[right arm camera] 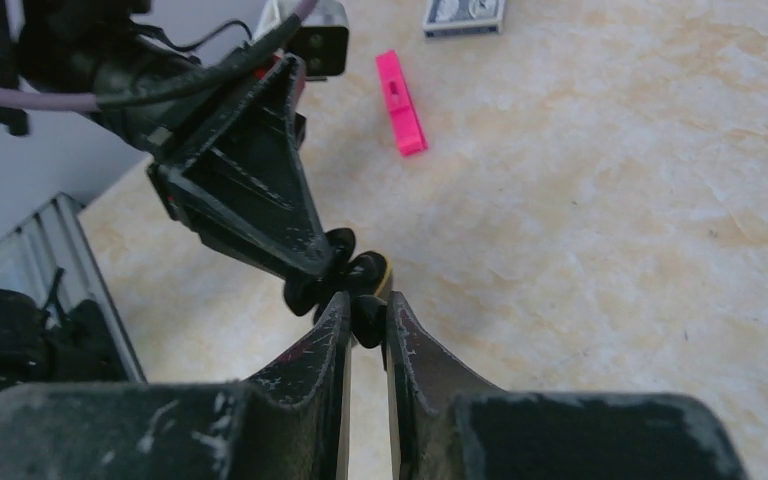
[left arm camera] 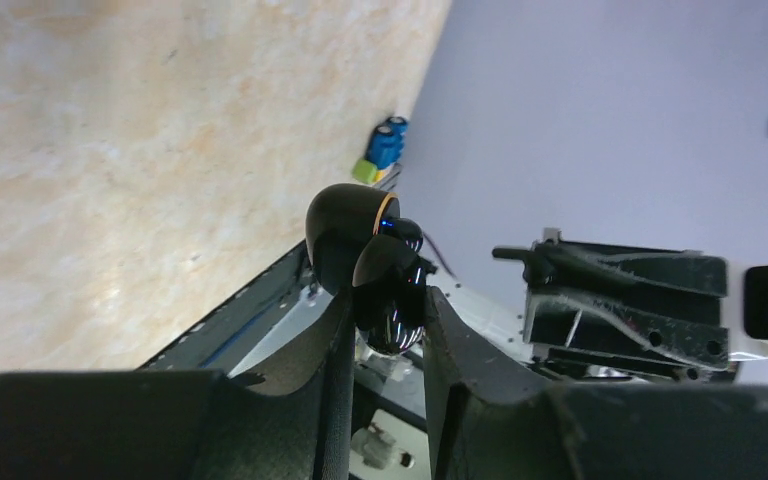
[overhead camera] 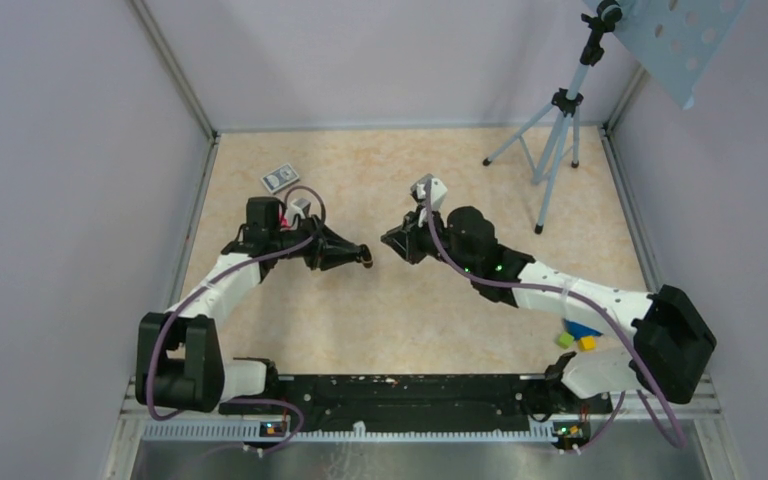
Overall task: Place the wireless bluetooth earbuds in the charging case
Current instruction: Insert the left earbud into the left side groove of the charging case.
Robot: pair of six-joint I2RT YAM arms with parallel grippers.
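Closest to the wrist lenses, the dark fingers of the left end effector (left arm camera: 387, 305) and the right end effector (right arm camera: 366, 305) are seen, brought almost tip to tip over the middle of the tan table (overhead camera: 380, 170). A grey tripod (overhead camera: 558, 140) is stood at the far right corner. A small card box (overhead camera: 280, 178) is laid near the far left side, with a pink marker-like piece (right arm camera: 400, 103) close by, and small coloured blocks (overhead camera: 580, 338) are set beside the right arm's base. The charging case (left arm camera: 360, 235), glossy black with an orange rim, is clamped between the closed left fingers. A tiny black earbud (right arm camera: 367, 322) is pinched between the nearly closed right fingers, a short gap away from the case.
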